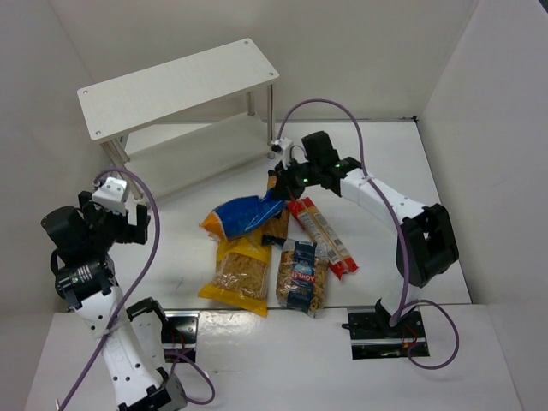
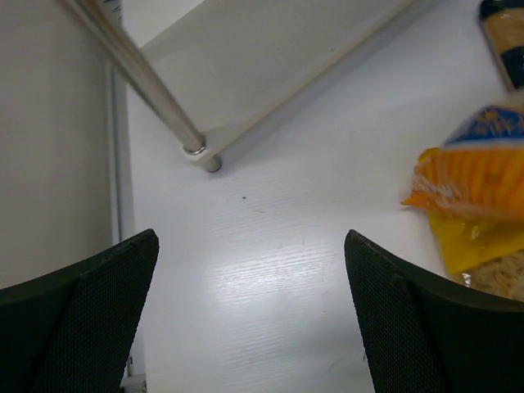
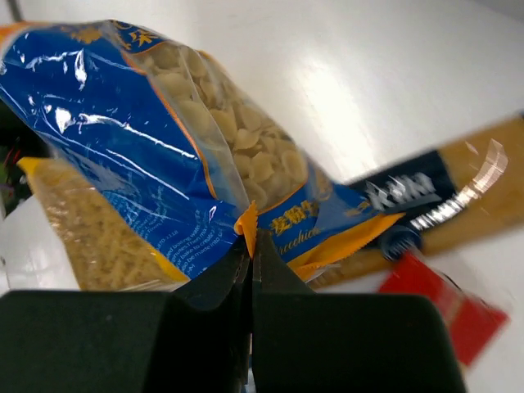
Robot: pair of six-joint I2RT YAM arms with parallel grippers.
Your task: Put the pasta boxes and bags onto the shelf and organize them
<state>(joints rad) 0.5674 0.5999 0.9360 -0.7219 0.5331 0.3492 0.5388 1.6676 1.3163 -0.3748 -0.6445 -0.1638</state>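
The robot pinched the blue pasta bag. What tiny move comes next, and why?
Probably lift it a little. The right fingers are shut on the orange end of the blue bag, and it overlaps the yellow bag, so raising it frees it for the shelf.

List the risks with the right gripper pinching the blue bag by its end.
1. The right gripper is shut on only the thin orange end seam of the blue bag; the pasta's weight could pull it loose.
2. The bag overlaps the yellow bag and navy box, so lifting may drag them.
3. Hanging from one end, it could catch the shelf edge.
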